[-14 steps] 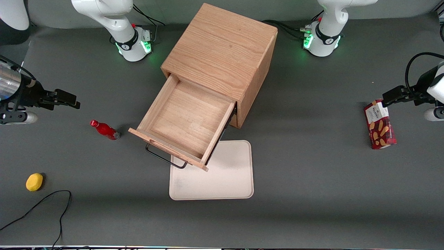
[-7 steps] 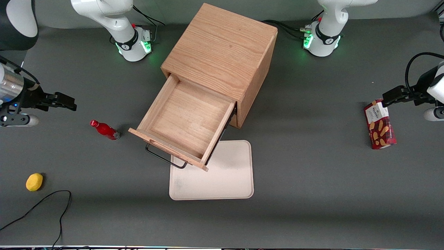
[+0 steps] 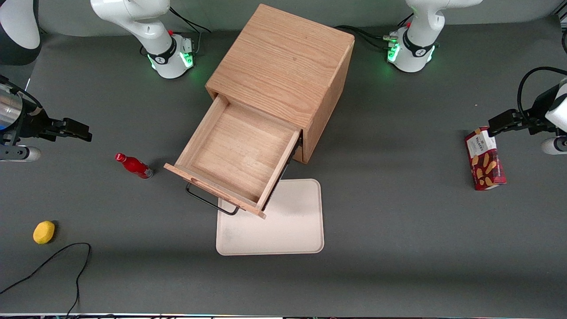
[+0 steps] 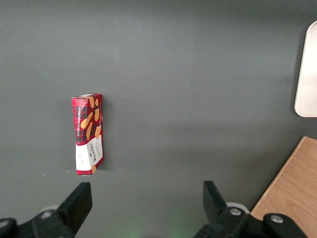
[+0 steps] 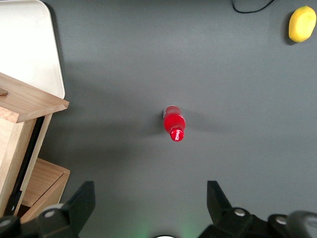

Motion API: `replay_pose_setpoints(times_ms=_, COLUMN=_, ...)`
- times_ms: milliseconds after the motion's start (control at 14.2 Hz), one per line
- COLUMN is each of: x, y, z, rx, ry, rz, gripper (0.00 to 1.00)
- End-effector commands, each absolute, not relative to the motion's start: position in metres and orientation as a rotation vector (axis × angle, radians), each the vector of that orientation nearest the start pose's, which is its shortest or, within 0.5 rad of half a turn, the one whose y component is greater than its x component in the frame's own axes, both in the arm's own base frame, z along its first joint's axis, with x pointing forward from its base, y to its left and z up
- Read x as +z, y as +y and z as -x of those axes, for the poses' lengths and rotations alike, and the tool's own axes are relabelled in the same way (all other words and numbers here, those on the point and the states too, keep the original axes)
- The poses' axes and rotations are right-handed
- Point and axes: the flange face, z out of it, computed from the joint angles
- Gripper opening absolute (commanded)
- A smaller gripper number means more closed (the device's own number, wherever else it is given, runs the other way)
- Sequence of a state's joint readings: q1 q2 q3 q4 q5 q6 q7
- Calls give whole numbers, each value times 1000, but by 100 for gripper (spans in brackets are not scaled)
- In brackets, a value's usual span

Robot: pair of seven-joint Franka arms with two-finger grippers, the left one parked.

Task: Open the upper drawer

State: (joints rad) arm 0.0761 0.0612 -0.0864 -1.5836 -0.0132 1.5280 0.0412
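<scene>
The upper drawer (image 3: 237, 157) is seen pulled well out of the wooden cabinet (image 3: 283, 66) at the middle of the counter (image 3: 398, 248), its black wire handle (image 3: 210, 201) overhanging a corner of the cream tray (image 3: 288, 230). The gripper (image 3: 82, 130) is held high at the working arm's edge of the counter, fingers (image 5: 81, 203) spread wide with nothing gripped, and a red bottle (image 3: 133, 165) is found upright between it and the drawer, a yellow lemon (image 3: 44, 232) nearer the front corner
</scene>
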Motion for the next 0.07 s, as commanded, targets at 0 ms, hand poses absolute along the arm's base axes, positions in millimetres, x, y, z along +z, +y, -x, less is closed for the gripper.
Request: replay_pose_setpoints(times_ms=0, x=587, y=-10, z=-562, rx=187, ry=58, rz=3171, gripper=100)
